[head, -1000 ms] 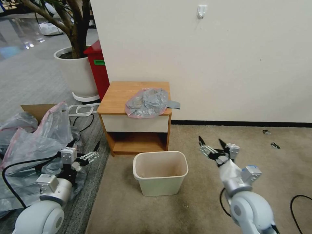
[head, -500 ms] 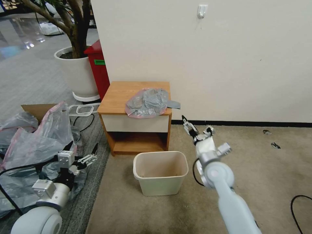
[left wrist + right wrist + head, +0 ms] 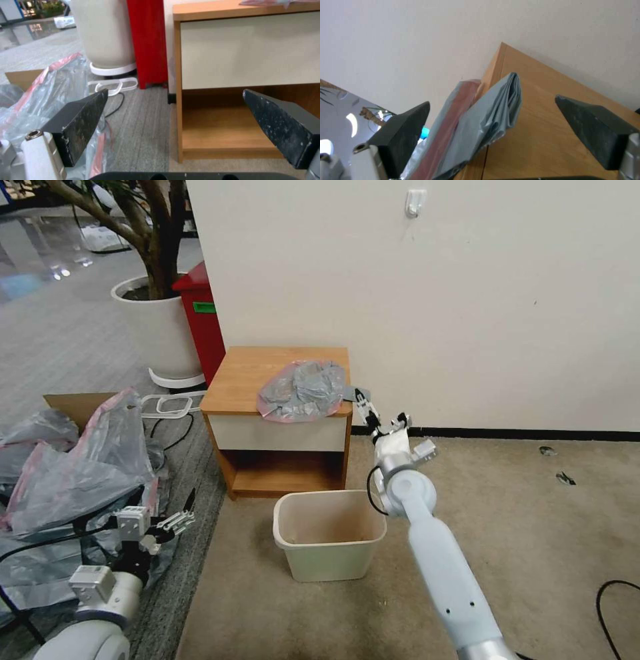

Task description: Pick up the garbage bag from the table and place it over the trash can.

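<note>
The garbage bag (image 3: 303, 390) lies crumpled on the table (image 3: 247, 373), grey with a pink rim, and a grey flap (image 3: 357, 394) sticks out past the table's right edge. My right gripper (image 3: 380, 407) is open just right of that flap, at tabletop height. In the right wrist view the flap (image 3: 496, 107) hangs off the wooden corner (image 3: 546, 112), straight ahead of the gap of the open right gripper (image 3: 491, 102) and untouched. The trash can (image 3: 330, 533) stands on the carpet in front of the table. My left gripper (image 3: 170, 507) waits open, low at the left.
A heap of grey-pink bags (image 3: 73, 473) and a cardboard piece lie on the floor at the left. Behind the table stand a red bin (image 3: 200, 320) and a white plant pot (image 3: 157, 330). The wall runs close behind the table. A black cable (image 3: 617, 593) lies at the right.
My right arm has stretched forward and to the left, from beside the trash can up to the table's right edge. The left gripper has sunk a little.
</note>
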